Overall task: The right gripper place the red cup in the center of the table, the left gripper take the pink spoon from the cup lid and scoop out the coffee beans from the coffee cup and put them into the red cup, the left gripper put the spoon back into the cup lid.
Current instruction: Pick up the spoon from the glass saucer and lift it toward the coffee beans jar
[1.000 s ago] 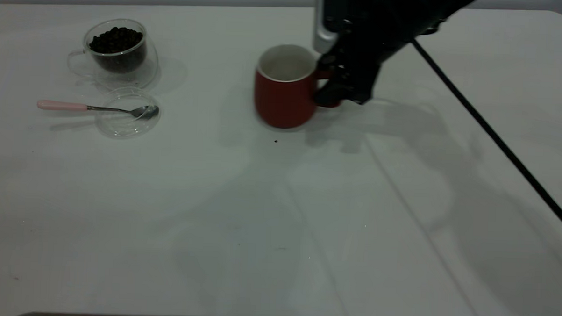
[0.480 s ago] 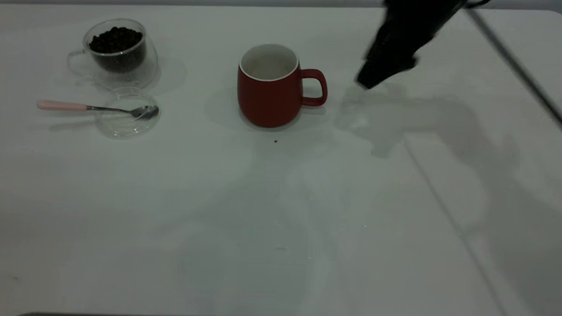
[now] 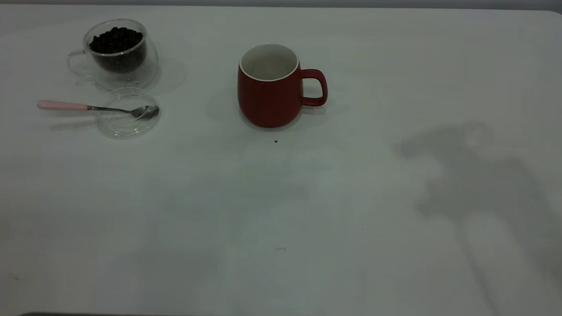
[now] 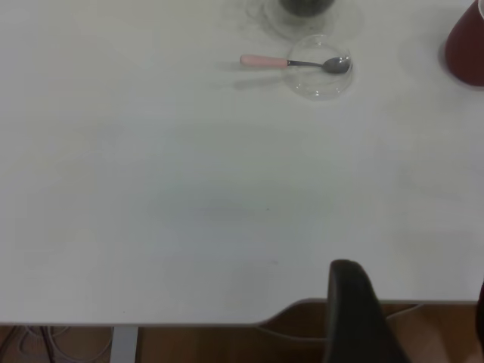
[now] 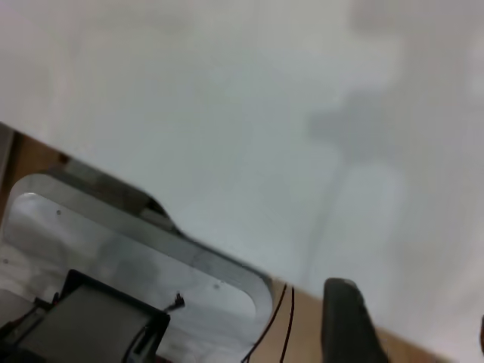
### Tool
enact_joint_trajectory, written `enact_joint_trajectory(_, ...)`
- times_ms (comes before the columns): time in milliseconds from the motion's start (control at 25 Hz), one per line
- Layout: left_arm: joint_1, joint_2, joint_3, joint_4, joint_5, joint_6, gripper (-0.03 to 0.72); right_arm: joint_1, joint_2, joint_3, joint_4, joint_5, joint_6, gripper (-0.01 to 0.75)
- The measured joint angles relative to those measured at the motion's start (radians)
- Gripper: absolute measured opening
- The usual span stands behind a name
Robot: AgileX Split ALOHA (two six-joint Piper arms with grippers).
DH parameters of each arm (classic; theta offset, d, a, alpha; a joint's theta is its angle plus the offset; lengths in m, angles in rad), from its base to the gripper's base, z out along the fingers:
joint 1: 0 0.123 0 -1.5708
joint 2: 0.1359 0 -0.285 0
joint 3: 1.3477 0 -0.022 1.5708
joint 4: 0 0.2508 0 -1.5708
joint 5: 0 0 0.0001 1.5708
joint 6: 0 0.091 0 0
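The red cup (image 3: 269,90) stands upright near the middle of the table (image 3: 279,200), handle toward the right, and shows at one edge of the left wrist view as red cup (image 4: 467,45). The pink spoon (image 3: 96,107) lies with its bowl in the clear cup lid (image 3: 128,120) and its handle sticking out left. Behind them stands the glass coffee cup (image 3: 118,52), filled with coffee beans (image 3: 116,39). Neither arm appears in the exterior view. My left gripper (image 4: 412,318) hovers open over the table's near edge, far from the spoon (image 4: 302,62) and lid (image 4: 321,79). My right gripper (image 5: 412,325) is open with nothing in it.
A dark speck (image 3: 276,141) lies just in front of the red cup. In the right wrist view a metal base plate (image 5: 113,242) and thin cables (image 5: 280,318) sit beyond the table edge. An arm's shadow (image 3: 471,183) falls on the right half of the table.
My right gripper let go of the red cup's handle and withdrew up and to the right, out of the exterior view. The cup ended slightly farther left and stands still.
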Motion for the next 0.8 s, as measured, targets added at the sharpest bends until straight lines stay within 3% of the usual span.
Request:
enact_joint_trajectory(160, 0.0, 0.0, 0.0, 0.0, 0.0, 0.0, 0.442, -0.042, -0.293, 0.242, -0.001, 0.011, 0.008, 0.398)
enact_joint_trajectory(440, 0.0, 0.0, 0.0, 0.0, 0.0, 0.002, 0.442, -0.25, -0.811, 0.608, -0.06, -0.004, 0.009, 0.417)
enact_joint_trajectory(800, 0.0, 0.0, 0.0, 0.0, 0.0, 0.002, 0.442, -0.257, -1.17, 0.787, -0.056, -0.06, 0.065, 0.521)
